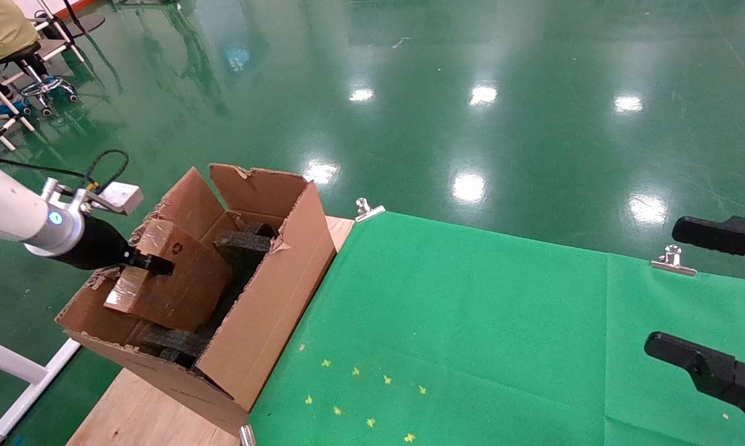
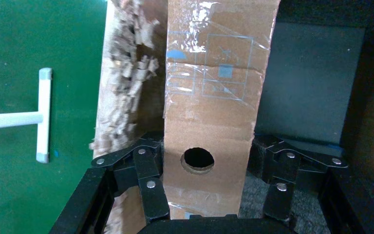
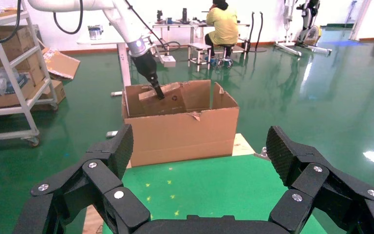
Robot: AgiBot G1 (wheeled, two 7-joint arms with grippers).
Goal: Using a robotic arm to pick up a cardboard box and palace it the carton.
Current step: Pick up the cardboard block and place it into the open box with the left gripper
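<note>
My white left arm (image 1: pixel 13 214) reaches into the large torn-flap carton (image 1: pixel 267 310) at the table's left end. My left gripper (image 1: pixel 155 265) is shut on the slim taped cardboard box (image 1: pixel 180 285), held tilted inside the carton above the black foam inserts (image 1: pixel 242 244). In the left wrist view the box (image 2: pixel 214 97), with its round hole, sits between the fingers (image 2: pixel 148 170) of my left gripper (image 2: pixel 207 146). The right wrist view shows the carton (image 3: pixel 185 131) and the box (image 3: pixel 168 97) from afar. My right gripper (image 1: pixel 706 297) is open and empty at the far right; it also shows in the right wrist view (image 3: pixel 199 151).
A green cloth (image 1: pixel 471 322) covers the wooden table (image 1: pixel 143 415), held by metal clips (image 1: pixel 369 209) at its far edge. The carton's ragged flap (image 2: pixel 126 73) is beside the box. A seated person (image 3: pixel 222 24) and shelves (image 3: pixel 9 73) stand beyond the table.
</note>
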